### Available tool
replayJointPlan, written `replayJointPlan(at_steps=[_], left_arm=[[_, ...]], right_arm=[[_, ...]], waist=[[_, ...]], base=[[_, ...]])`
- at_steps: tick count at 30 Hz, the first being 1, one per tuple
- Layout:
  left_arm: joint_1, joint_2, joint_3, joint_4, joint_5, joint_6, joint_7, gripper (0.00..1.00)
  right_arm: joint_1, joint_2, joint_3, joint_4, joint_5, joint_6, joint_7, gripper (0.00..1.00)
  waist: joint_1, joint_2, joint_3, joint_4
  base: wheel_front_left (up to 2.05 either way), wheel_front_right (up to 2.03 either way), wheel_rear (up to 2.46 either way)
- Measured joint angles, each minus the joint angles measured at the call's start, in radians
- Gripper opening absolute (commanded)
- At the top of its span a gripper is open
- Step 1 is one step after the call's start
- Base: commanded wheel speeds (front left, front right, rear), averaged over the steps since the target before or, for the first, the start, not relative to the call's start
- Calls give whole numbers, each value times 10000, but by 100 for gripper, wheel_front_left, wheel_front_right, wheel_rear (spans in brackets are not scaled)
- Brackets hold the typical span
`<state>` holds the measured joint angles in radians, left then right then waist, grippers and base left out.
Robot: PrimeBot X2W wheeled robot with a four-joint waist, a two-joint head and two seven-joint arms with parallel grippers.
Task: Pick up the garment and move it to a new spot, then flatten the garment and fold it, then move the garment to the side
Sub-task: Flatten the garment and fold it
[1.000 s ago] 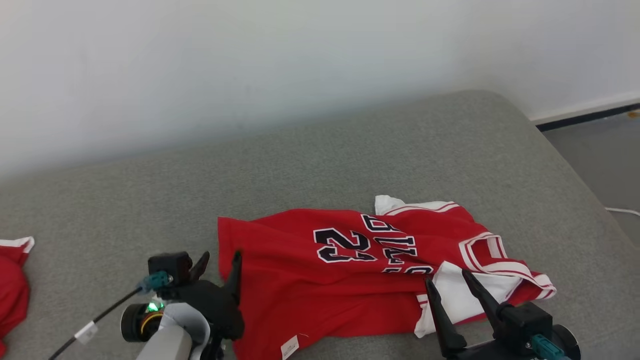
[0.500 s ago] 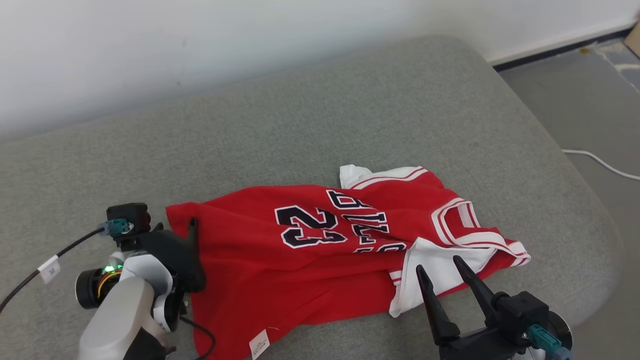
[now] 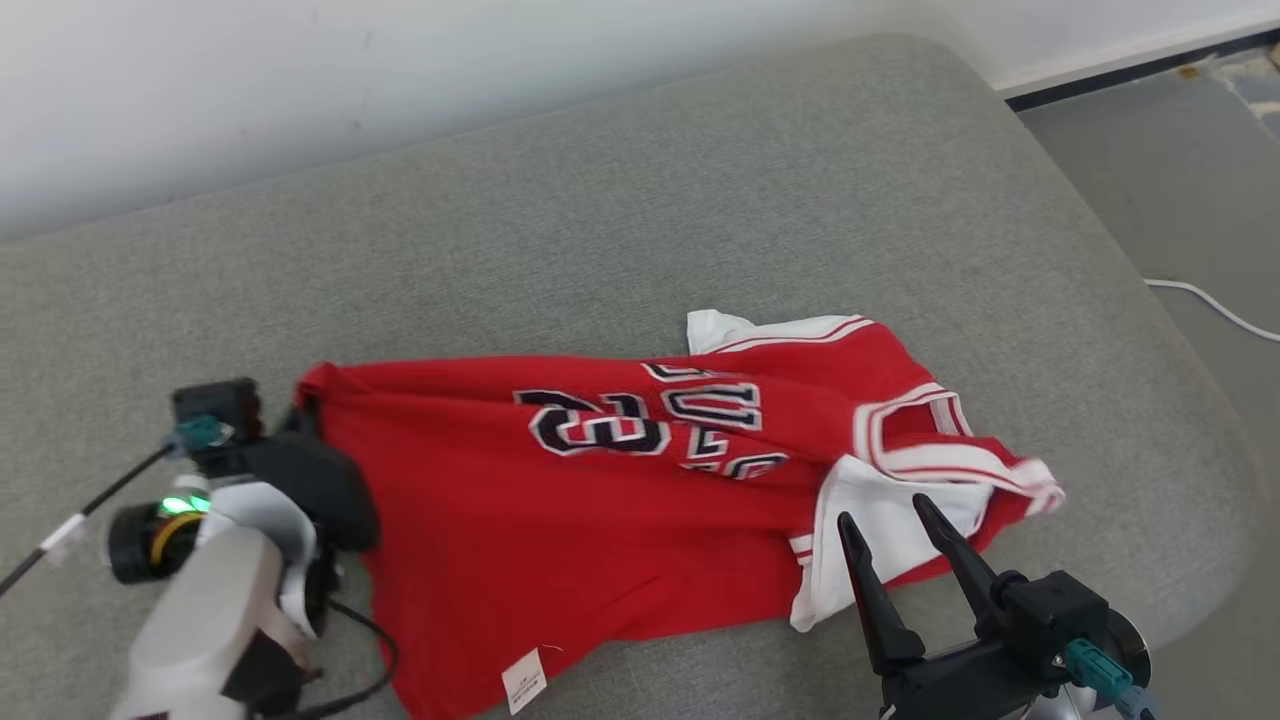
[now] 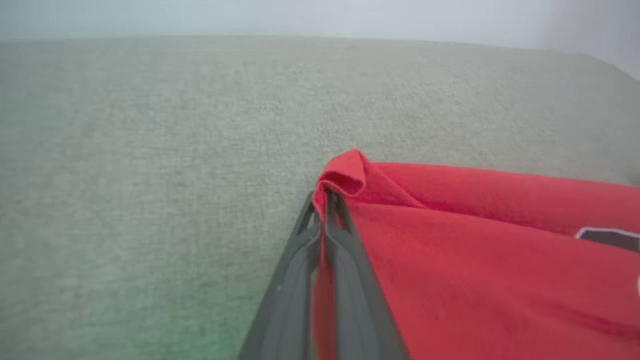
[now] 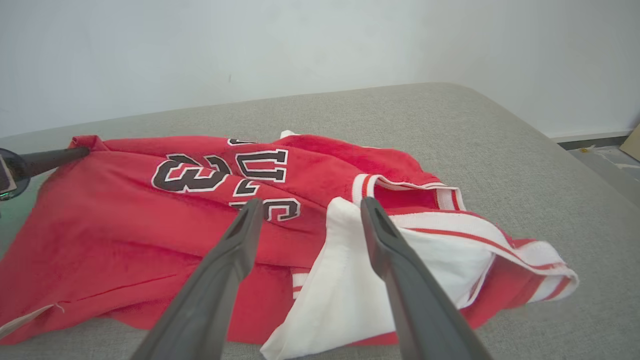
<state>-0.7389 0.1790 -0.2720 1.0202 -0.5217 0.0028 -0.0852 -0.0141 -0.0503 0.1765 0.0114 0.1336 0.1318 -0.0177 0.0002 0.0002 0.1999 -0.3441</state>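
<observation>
Garment (image 3: 600, 520) lies lengthwise left to right, neck end rightward.

A plain white wall (image 3: 400, 80) spans 12 o'clock behind the wide grey woven-fabric mattress (image 3: 700, 220). Smooth grey floor (image 3: 1180, 180) lies at 2 o'clock, evenly lit.

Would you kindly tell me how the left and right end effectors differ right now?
The left end effector is shut on a corner of the red jersey; the right end effector is open, holding nothing. The left is at the hem end, the right at the white shoulder end. Both have long dark fingers.
</observation>
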Motion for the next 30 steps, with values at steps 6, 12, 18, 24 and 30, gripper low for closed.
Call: replayJointPlan(at_steps=[6, 12, 18, 24, 30], left_arm=[[-435, 650, -23, -75, 477, 403, -1338, 0], [-739, 1471, 56, -357, 917, 940, -1685, 0], [-935, 2209, 132, -460, 1089, 1185, -1726, 0], [-969, 2408, 219, -424, 1005, 1055, -1733, 66], [-783, 1975, 247, -780, 886, 825, -1762, 100]], right_arm=[[-44, 0, 96, -59, -15, 0, 0, 100], [-58, 0, 159, -226, -144, 0, 48, 100], [-48, 0, 151, -401, -272, 0, 171, 100], [-6, -12, 140, -573, -339, 0, 328, 100], [56, -23, 23, -686, -370, 0, 454, 100]], waist=[[-1, 0, 100, 142], [-1, 0, 278, 78], [-1, 0, 499, -27], [-3, 0, 535, 61], [-2, 0, 492, 433]], base=[[0, 0, 0], [0, 0, 0], [0, 0, 0], [0, 0, 0], [0, 0, 0]])
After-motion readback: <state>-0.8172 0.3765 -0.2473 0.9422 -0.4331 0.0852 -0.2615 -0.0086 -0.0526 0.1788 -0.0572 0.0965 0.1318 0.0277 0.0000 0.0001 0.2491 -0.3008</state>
